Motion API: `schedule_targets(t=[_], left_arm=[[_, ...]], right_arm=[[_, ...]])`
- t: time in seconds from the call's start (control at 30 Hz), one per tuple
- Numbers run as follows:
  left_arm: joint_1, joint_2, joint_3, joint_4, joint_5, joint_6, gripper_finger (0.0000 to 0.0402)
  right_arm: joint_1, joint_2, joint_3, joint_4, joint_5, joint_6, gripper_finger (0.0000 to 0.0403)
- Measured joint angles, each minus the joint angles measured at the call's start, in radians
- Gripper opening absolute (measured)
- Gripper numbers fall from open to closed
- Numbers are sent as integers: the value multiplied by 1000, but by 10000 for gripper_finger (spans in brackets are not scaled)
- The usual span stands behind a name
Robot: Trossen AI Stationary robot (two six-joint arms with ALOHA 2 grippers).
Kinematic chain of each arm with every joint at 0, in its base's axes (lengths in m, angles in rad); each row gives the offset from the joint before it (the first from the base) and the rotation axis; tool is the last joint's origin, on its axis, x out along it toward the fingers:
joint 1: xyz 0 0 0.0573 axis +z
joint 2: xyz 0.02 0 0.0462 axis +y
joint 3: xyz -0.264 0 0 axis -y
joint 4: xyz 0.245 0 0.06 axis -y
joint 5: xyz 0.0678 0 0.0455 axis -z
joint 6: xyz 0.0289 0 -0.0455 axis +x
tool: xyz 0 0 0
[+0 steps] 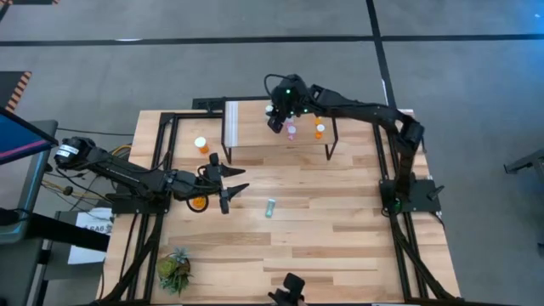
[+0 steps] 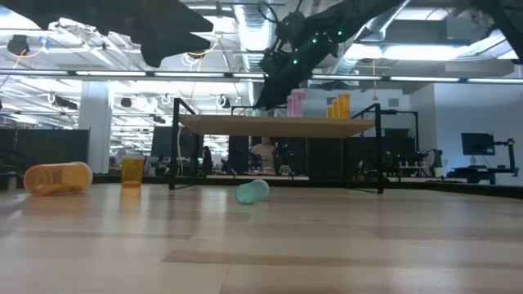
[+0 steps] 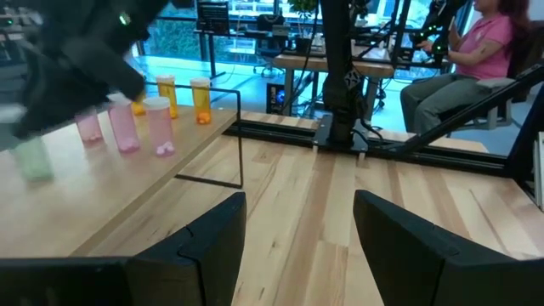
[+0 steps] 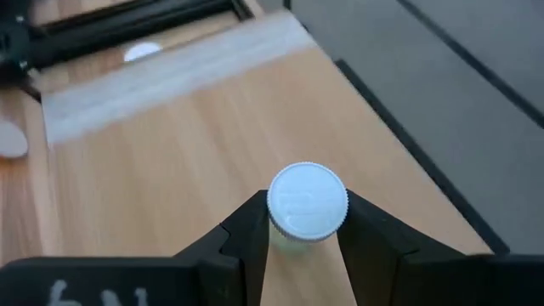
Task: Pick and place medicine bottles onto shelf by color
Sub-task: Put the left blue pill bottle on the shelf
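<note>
Kid: Where is the right claw (image 1: pixel 276 121)?

Pal: It is up over the shelf (image 1: pixel 255 141), near the pale end. It is squeezing the white cap (image 4: pixel 307 201) of a green bottle (image 3: pixel 34 157). One finger is on each side of the cap. The bottle stands on the shelf.

Kid: What else is on the shelf?

Pal: Pink bottles (image 3: pixel 123 127) and small orange bottles (image 3: pixel 201 100), all standing up in a row.

Kid: And the left claw (image 3: pixel 299 229)?

Pal: It hangs high over the table (image 1: pixel 340 246), well away from the shelf. Its fingers are spread apart with nothing between them.

Kid: What is on the table?

Pal: A big orange bottle (image 1: pixel 198 202) lies on its side below the left claw. Another orange one (image 1: pixel 201 145) stands up near the shelf. A second green bottle (image 1: pixel 270 207) lies in the middle.
</note>
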Motion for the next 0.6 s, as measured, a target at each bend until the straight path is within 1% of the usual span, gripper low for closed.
schedule_targets(t=[0.23, 0.6], left_arm=[[0, 0, 0, -1, -1, -1, 206], [6, 0, 0, -5, 3, -1, 206]], right_arm=[[2, 44, 7, 23, -5, -16, 149], [1, 41, 7, 11, -9, -21, 152]])
